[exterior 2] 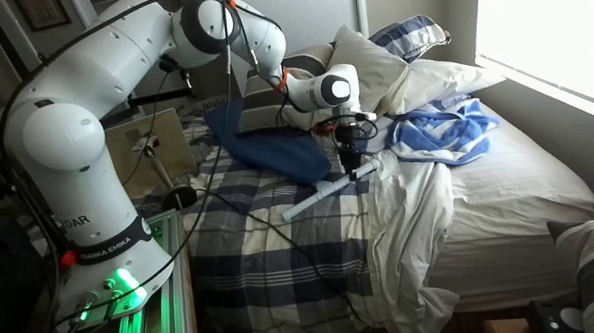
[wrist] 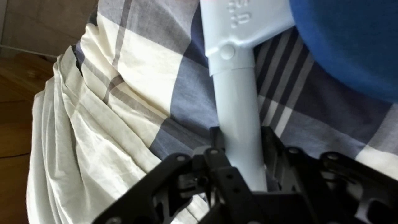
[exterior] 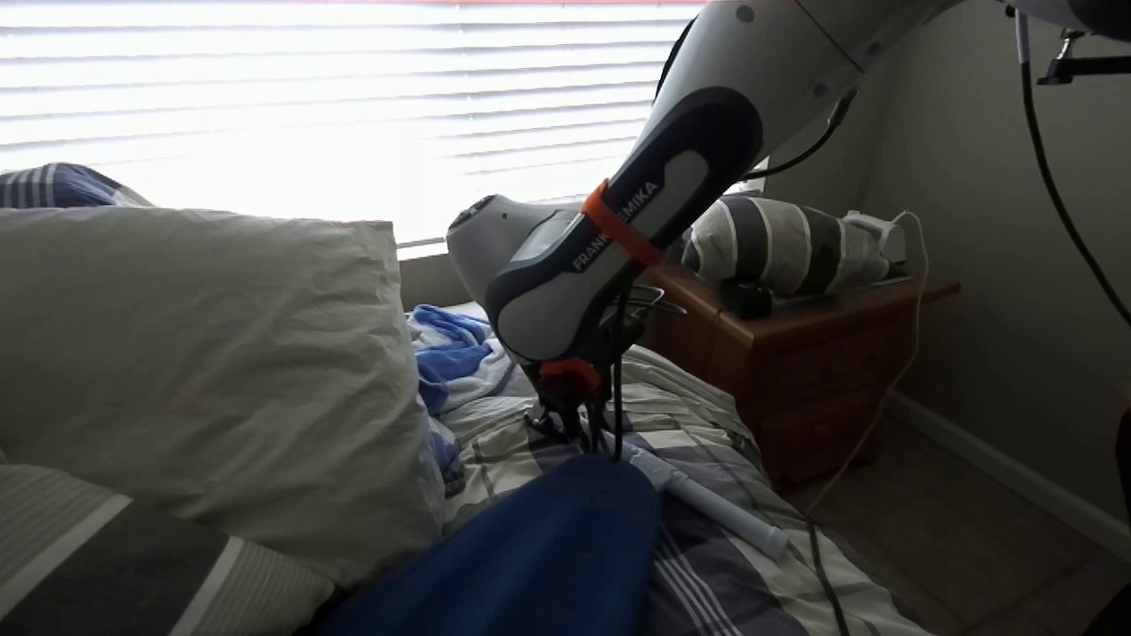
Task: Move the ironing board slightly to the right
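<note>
The ironing board is a long dark-blue board with a rounded end and a white tubular leg, lying on the bed. Its blue top shows in both exterior views (exterior: 530, 548) (exterior 2: 278, 154), and part shows in the wrist view (wrist: 351, 37). The white leg (exterior: 724, 512) sticks out from under the rounded end; it also shows in an exterior view (exterior 2: 308, 204) and the wrist view (wrist: 236, 102). My gripper (wrist: 241, 133) points down with its fingers against both sides of the leg near its far end. It also shows in both exterior views (exterior: 583, 428) (exterior 2: 354, 173).
A plaid bedspread (exterior 2: 286, 255) lies under the board. An off-white pillow (exterior: 221, 380) stands beside it. A blue-and-white towel (exterior 2: 443, 131) lies beyond the gripper. A wooden nightstand (exterior: 795, 353) stands past the bed's edge. A black cable (exterior 2: 283, 235) crosses the bedspread.
</note>
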Tool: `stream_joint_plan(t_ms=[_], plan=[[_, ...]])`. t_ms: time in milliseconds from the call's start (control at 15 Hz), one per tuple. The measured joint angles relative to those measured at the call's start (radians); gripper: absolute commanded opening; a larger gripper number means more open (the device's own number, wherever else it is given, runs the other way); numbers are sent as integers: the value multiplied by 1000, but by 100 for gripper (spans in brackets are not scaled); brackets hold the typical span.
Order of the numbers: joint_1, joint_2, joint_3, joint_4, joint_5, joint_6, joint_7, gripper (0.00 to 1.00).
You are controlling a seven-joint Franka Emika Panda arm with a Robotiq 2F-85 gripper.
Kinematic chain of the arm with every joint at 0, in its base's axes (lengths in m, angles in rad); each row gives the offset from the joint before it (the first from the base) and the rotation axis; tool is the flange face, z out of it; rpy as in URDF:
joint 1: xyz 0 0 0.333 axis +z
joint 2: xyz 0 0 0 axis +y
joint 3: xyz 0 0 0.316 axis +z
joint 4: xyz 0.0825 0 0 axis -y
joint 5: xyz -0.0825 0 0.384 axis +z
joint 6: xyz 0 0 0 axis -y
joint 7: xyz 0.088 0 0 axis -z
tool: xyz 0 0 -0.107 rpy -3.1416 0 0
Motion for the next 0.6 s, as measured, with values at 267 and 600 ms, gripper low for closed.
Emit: stream_joint_plan(t_ms=[267, 600], plan=[[-6, -3, 2, -8, -1, 9, 0, 9], [-10, -14, 3, -36, -2, 40, 0, 9]])
